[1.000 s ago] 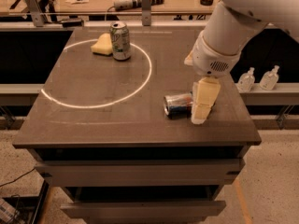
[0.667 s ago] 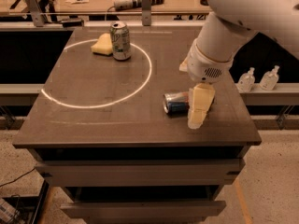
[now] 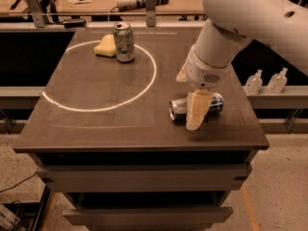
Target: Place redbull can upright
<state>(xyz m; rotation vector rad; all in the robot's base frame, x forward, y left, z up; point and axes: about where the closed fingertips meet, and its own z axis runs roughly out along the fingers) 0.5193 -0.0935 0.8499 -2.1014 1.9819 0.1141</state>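
The redbull can [image 3: 215,103] was seen lying on its side near the right edge of the table [image 3: 96,129]. The gripper [image 3: 192,110], previously beside the can, had been brought over it, fingers spread apart, the near one crossing its middle.

I read the scene as dim and warm-toned, lit from above. The white arm [image 3: 250,13] is the brightest surface. The gripper [image 3: 196,110], low at the redbull can [image 3: 217,102] near the table's [image 3: 96,129] front edge, throws a soft shadow there. The shelves [image 3: 144,159] beneath sit in deep shade.
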